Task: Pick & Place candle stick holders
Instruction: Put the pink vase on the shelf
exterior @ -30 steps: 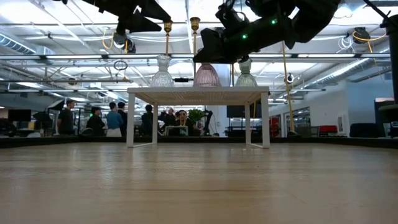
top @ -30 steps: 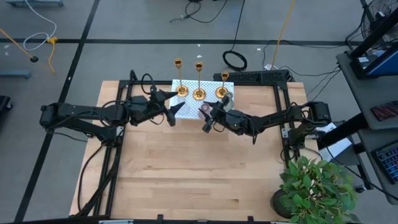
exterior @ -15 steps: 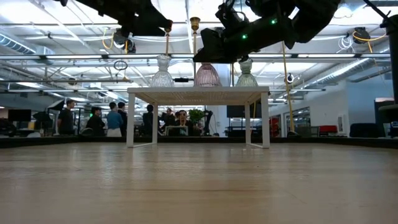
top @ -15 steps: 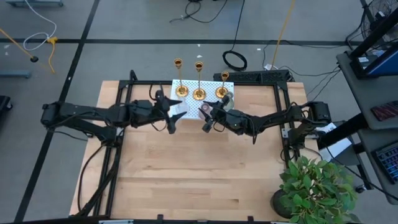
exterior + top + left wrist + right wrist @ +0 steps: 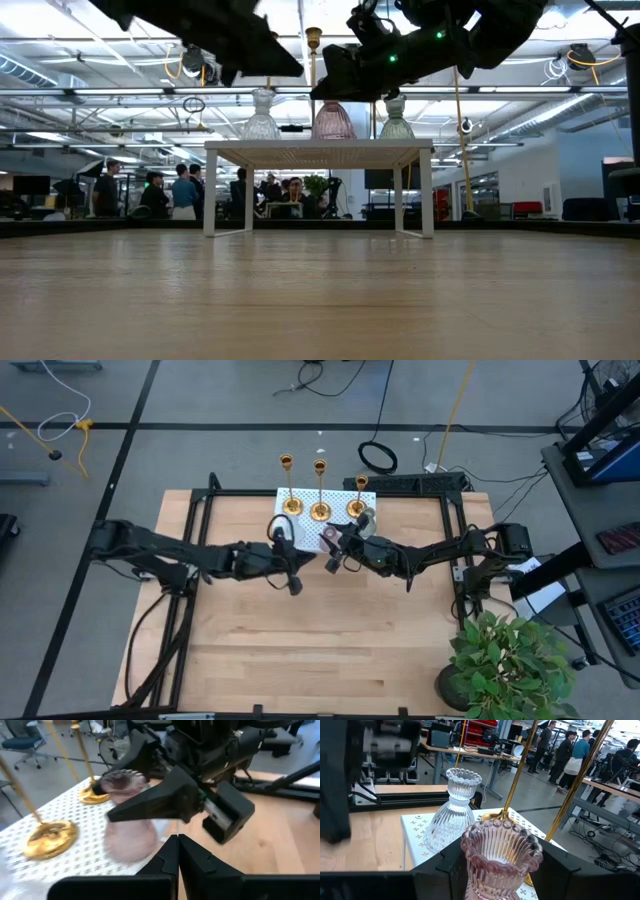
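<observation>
The left gripper [image 5: 174, 845] hangs over the table just off the near edge of the white perforated stand [image 5: 306, 531], its two fingers pressed together with nothing between them. The right gripper [image 5: 333, 555] is over the same stand, its fingers on either side of a pink glass holder [image 5: 500, 851] and apparently pinching it. A clear glass holder [image 5: 456, 806] stands just beside that.

The candle stick holders stand upright in a row along the far edge of the stand, long axes vertical. Seen from above, the left one [image 5: 290, 506] lies at 12 o'clock from the left gripper, the middle one [image 5: 320, 512] at 1 o'clock, and the right one [image 5: 357, 509] farther round towards 2.

The right gripper is nearer the row but occupied. The left looks the freer arm and would need to spread its fingers and reach past the glass pieces to a stem.
</observation>
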`<state>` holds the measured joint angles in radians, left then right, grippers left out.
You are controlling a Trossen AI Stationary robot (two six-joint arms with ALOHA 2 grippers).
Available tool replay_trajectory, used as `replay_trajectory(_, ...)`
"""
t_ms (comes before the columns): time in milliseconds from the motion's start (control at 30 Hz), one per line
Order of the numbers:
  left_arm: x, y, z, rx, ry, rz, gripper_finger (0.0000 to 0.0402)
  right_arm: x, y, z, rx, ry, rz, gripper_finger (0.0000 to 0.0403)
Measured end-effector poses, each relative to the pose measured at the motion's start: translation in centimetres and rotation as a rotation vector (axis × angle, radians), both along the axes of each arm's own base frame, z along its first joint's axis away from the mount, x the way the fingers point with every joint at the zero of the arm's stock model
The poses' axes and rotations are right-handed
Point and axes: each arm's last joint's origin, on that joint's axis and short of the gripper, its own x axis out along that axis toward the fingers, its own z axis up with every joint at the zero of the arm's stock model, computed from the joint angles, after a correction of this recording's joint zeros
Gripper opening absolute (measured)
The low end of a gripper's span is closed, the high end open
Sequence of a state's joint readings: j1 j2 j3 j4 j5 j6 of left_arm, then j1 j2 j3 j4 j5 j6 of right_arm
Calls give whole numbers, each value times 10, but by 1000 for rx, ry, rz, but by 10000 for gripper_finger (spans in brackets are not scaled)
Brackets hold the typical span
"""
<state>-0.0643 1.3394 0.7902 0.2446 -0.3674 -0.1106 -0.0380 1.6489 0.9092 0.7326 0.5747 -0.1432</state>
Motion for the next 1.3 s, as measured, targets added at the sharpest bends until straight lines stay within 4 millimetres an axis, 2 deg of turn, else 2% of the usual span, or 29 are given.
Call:
replay_trajectory(200, 29, -3, -32, -23, -28, 18, 4, 0, 0, 0, 21, -14, -2, 167)
replay_trajectory(433, 47, 2, -59, -20, -72, 117, 4, 0, 0, -2, 11, 14, 2, 167)
replay_trajectory(667, 48, 7, -58, -31, -77, 90, 4, 2, 3, 0, 0, 4, 158, 167)
replay_trajectory(1033, 48, 20, -58, -35, -87, 124, 3, 1, -8, 1, 15, -20, 125, 167)
replay_trajectory(1300, 48, 21, -57, -41, -94, 127, 4, 1, -13, 2, 41, -36, 156, 176)
